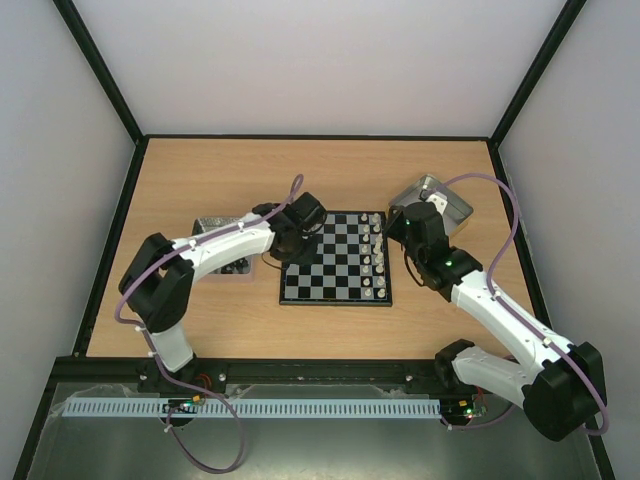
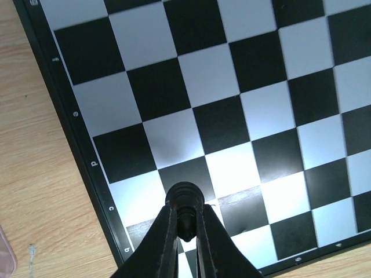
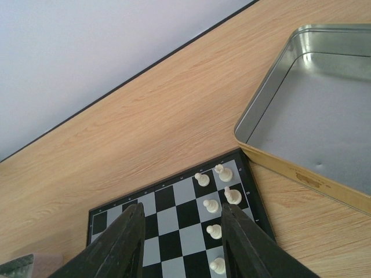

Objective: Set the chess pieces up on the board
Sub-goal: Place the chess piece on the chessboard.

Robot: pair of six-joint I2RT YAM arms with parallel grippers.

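- Top view: the left gripper [image 1: 290, 243] hangs over the left edge of the board [image 1: 335, 262], which lies mid-frame on the table [image 1: 200, 180]. The right gripper [image 1: 400, 222] sits at the board's upper right corner, beside the white pieces [image 1: 376, 255] filed down the right side. A shiny tray [image 1: 207, 226] lies left of the board, mostly under the left arm, and a tin [image 1: 448, 200] lies at upper right.
- Left wrist view: the left gripper [image 2: 185, 223] is clenched on a black chess piece [image 2: 184, 198], whose rounded head shows between the fingers [image 2: 162, 243]. It hangs over the squares at lower centre, near the border letters b and c. I cannot tell whether its base touches the board [image 2: 232, 87].
- To do this step well, I judge it should come straight down, centred on one square of the file beside the lettered border. It should let go only once the piece is seated, then lift vertically so the fingers do not drag it.
- Every square in this view is bare, so there is open room toward the upper right. The black border and wood lie just to the left.
- Right wrist view: the right gripper [image 3: 182, 231] is released, jaws apart with nothing between them, above the board [image 3: 165, 198]. White pieces [image 3: 213, 204] stand well below its fingers, so a sideways move would pass over them. The tin [image 3: 313, 116] crowds the right, and bare wood lies across the middle.
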